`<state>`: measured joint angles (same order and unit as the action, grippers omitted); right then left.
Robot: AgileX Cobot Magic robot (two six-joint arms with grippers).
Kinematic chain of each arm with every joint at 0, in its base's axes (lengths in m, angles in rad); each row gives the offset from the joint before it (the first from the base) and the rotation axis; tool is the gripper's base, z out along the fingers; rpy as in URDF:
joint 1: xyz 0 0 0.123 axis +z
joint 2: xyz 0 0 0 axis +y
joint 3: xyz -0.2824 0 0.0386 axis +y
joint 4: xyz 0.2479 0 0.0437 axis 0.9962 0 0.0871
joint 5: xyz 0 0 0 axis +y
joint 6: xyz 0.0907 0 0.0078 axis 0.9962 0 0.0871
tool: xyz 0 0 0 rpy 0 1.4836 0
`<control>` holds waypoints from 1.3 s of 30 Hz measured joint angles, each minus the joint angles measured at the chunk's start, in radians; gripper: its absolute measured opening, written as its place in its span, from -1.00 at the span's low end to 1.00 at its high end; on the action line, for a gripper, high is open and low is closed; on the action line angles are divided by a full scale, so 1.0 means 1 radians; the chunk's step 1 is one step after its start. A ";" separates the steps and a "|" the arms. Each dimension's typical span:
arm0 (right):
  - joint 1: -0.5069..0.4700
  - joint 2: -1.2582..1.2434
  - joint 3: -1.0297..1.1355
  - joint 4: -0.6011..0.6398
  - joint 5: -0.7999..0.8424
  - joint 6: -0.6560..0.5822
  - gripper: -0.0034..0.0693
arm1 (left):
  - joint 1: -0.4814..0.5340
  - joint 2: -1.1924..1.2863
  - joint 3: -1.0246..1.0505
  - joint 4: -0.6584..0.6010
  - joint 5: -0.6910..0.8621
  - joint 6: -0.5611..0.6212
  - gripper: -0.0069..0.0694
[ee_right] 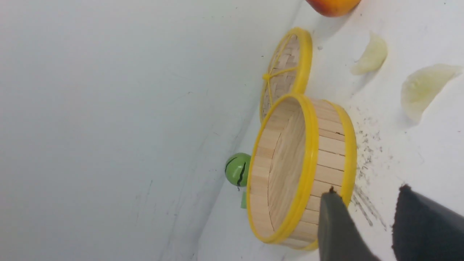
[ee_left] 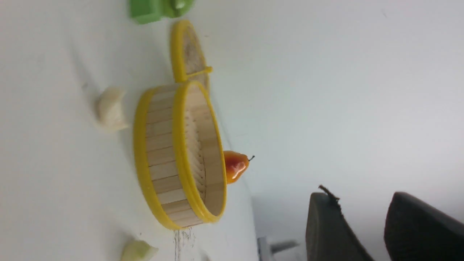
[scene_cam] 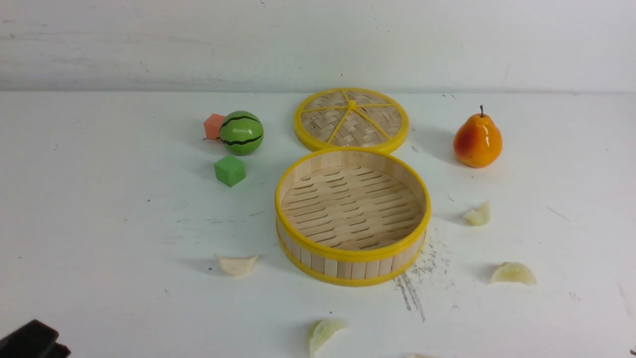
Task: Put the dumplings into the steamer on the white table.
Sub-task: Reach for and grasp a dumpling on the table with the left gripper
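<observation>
The dumplings (scene_cam: pixel 324 334) lie loose on the white table (scene_cam: pixel 99 223) around the steamer (scene_cam: pixel 351 254), none inside it yet: one at bottom centre of the front view, a sliver of another (scene_cam: pixel 417 355) cut off by the bottom edge, one (scene_cam: pixel 237 264) left of the basket near its wall, and two on the right, the nearer (scene_cam: pixel 513 273) at lower right, the farther (scene_cam: pixel 478 215) beside the basket. A dark part of the left arm (scene_cam: pixel 30 342) shows in the bottom left corner. In the wrist views the left gripper (ee_left: pixel 360 197) and the right gripper (ee_right: pixel 368 192) each hold their jaws apart with nothing between them. The steamer sits mid-frame, its slatted floor bare. Just behind it lies the lid (scene_cam: pixel 351 119); to the upper left are a green cube (scene_cam: pixel 230 170), a watermelon ball (scene_cam: pixel 241 132) and an orange block (scene_cam: pixel 214 126) against the ball; a pear (scene_cam: pixel 477 140) stands at upper right. The likely trouble is the dumplings themselves: small, glossy and low to the table, they may slip out of a pinch or be pushed along by a fingertip, and a careless reach for the left one could nudge the light basket. The table is white, with dark scuffs and scratches by the steamer's lower right; a plain white wall (scene_cam: pixel 318 40) closes the scene
</observation>
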<state>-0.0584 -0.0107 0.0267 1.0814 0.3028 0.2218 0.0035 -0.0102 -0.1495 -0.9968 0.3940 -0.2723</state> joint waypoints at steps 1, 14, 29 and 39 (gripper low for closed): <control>0.000 0.000 -0.003 0.001 0.000 -0.016 -0.25 | 0.000 0.000 -0.019 0.008 0.017 0.048 -0.23; 0.000 0.387 -0.531 -0.072 0.155 -0.776 -0.96 | -0.016 0.517 -0.607 0.631 0.533 0.272 -0.86; 0.224 1.024 -0.862 -0.226 0.608 -0.849 -0.95 | -0.313 1.157 -0.941 0.970 0.777 0.073 -0.85; 0.239 1.031 -0.866 -0.256 0.620 -0.850 -0.94 | -0.317 1.553 -1.069 0.867 0.603 0.064 0.27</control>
<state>0.1805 1.0203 -0.8391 0.8253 0.9225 -0.6279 -0.3131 1.5427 -1.2183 -0.1303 0.9974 -0.2086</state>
